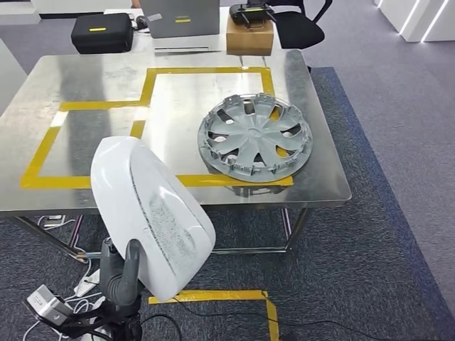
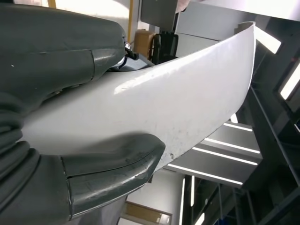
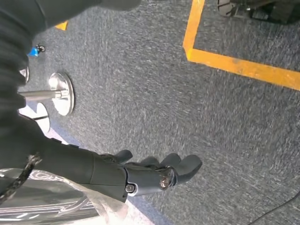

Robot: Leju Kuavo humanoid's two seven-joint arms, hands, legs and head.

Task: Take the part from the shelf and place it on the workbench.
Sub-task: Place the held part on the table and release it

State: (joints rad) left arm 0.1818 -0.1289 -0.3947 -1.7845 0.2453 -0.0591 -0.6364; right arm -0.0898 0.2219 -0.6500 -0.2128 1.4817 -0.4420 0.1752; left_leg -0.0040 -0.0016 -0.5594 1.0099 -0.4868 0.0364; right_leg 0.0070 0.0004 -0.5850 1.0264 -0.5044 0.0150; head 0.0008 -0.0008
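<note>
The part is a white curved shell [image 1: 147, 213] with a scuffed grey patch. My left hand [image 1: 123, 273] grips it from below, in front of the near edge of the metal workbench [image 1: 97, 85]. Up close, the white part [image 2: 183, 93] lies between the thumb [image 2: 113, 164] and the fingers [image 2: 53, 51] of my left hand. My right hand [image 3: 148, 173] hangs over the grey carpet with its fingers stretched out and nothing in them.
A grey hubcap [image 1: 254, 137] lies on the workbench's right side, over the yellow tape outline. A black case [image 1: 102, 32], a laptop [image 1: 181, 18] and a cardboard box [image 1: 249, 35] sit at the far edge. Cables [image 1: 59, 298] and yellow floor tape [image 1: 215, 295] lie below.
</note>
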